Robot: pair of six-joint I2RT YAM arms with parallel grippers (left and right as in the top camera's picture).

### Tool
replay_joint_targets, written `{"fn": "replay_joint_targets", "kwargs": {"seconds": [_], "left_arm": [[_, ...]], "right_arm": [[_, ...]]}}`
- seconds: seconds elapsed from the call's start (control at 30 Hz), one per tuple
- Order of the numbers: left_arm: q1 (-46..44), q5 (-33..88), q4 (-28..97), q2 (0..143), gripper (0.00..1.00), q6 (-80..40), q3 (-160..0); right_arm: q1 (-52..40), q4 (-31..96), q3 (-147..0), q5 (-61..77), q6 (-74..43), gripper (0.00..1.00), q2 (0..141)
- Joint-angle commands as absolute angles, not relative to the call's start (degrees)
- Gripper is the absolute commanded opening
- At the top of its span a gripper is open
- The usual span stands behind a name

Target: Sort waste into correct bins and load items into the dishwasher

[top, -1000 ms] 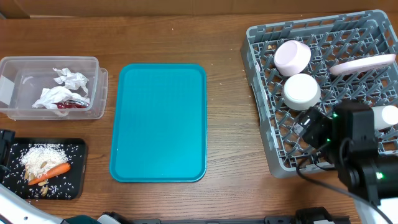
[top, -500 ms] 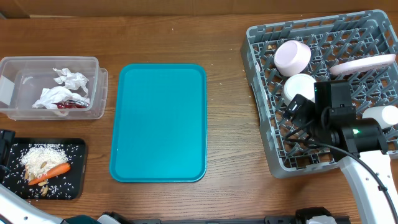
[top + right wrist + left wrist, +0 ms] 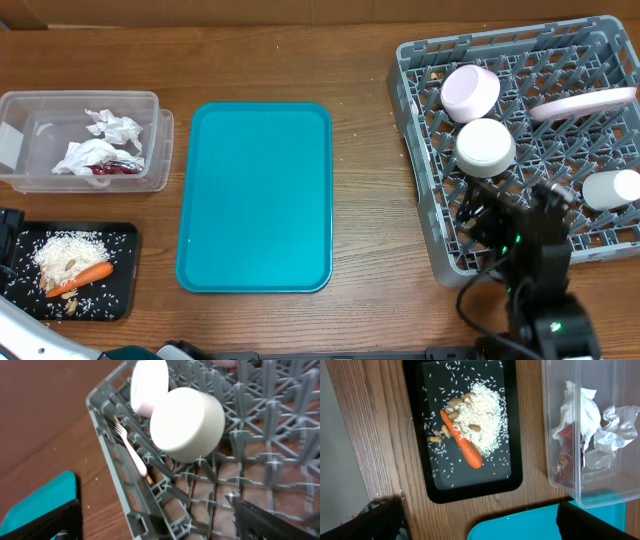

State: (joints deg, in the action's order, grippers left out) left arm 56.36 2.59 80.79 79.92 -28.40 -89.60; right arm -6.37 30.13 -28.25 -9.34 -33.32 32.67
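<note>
Nearest the robot, the left end effector [image 3: 482, 519] hangs with its black fingers spread wide and nothing between them, above the wood-grain surface [image 3: 370, 250]. Below it lies the shallow black tray [image 3: 122, 300], glossy and rectangular, holding a mound of white rice [image 3: 65, 250], a smooth orange carrot [image 3: 85, 277] and a few pale brown scraps [image 3: 437, 437].

The right end effector [image 3: 160, 520] is equally wide and empty, over the near-left corner of the grey lattice rack [image 3: 440, 250], where a white plastic fork [image 3: 131, 450] lies along the rim.

Mid-surface sits the flat teal tray [image 3: 255, 200] with rounded corners. Farther left, the clear plastic tub [image 3: 40, 130] contains crumpled white napkins [image 3: 90, 155] and a red wrapper [image 3: 115, 168].

In the rack, a round white bowl [image 3: 485, 145] lies upturned with a white cup [image 3: 612, 188] to its right; beyond them are a pink bowl [image 3: 470, 92] on its side and a pink plate [image 3: 583, 103].
</note>
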Motion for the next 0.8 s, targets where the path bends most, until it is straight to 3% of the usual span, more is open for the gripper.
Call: {"fn": "replay_joint_targets", "kwargs": {"seconds": [0.0,0.43,0.77], "left_arm": [[56.6,2.6,80.7,79.5,1.0,-28.8,-89.7],[56.6,2.6,80.7,79.4,1.0,-28.8,-89.7],[56.6,2.6,80.8,79.4,1.0,-28.8,-89.7]], "right_arm": [[-5.3,25.7,-20.8,-8.3,-33.0,1.0,25.2],[0.9,29.3,-14.8,-7.2,-32.9,1.0,10.1],[2.2,12.8,-4.3,-6.3,-32.5,1.0,3.1]]}}
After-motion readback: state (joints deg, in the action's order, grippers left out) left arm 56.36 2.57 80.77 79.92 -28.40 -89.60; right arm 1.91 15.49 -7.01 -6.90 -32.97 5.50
